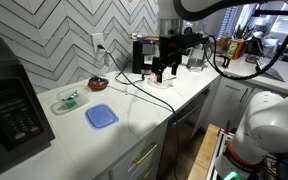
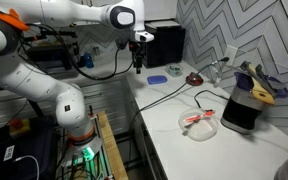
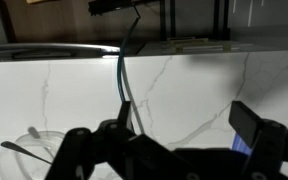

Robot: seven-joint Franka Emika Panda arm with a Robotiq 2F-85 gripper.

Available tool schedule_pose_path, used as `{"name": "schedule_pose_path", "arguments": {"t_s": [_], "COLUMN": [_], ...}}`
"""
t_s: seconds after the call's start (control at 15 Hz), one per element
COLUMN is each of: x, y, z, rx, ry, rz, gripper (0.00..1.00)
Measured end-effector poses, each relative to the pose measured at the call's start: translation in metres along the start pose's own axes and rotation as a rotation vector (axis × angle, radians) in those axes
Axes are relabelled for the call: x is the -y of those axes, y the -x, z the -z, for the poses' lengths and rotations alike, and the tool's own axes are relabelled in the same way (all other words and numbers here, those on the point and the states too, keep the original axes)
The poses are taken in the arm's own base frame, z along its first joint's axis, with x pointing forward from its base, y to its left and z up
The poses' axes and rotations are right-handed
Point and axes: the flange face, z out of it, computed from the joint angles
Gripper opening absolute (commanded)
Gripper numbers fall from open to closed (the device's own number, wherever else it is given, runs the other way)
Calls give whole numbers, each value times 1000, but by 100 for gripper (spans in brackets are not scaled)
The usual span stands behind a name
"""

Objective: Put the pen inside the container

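Observation:
My gripper (image 1: 159, 70) (image 2: 137, 62) hangs open and empty above the white marble counter, away from the container. In the wrist view its two dark fingers (image 3: 184, 112) frame bare counter. The container (image 1: 69, 99) is a small clear tub with rounded corners and greenish showing through, near the black machine. It also shows in the other exterior view (image 2: 199, 122). A thin dark stick, possibly the pen (image 3: 14, 148), lies in a clear dish (image 3: 29, 145) at the lower left of the wrist view. I cannot tell the pen in either exterior view.
A flat blue lid (image 1: 101, 116) (image 2: 158, 78) lies near the counter's front edge, its corner by my finger (image 3: 242, 145). Another small clear tray (image 2: 174, 70) and a red bowl (image 1: 98, 83) (image 2: 194, 77) stand near the wall. A black cable (image 3: 122, 80) crosses the counter. A black machine (image 1: 9, 100) (image 2: 239, 110) stands at one end.

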Motion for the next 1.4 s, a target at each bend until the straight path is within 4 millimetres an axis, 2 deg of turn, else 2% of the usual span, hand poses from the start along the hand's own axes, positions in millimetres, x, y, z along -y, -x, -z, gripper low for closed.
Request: {"name": "schedule_pose_path", "arguments": {"t_s": [0.27, 0.4, 0.67, 0.8, 0.93, 1.07, 1.4], "x": [-1, -14, -83, -116, -139, -148, -148], "y": [-1, -6, -30, -45, -55, -58, -59], "z": [1, 5, 2, -7, -21, -31, -31], "rx": [-9, -43, -134, -173, -163, -140, -138], "ry": [-4, -28, -91, -110, -117, -114, -114], "rz": [-11, -95, -292, -401, -503, -546, -561], "gripper": [100, 100, 100, 100, 100, 100, 100]}}
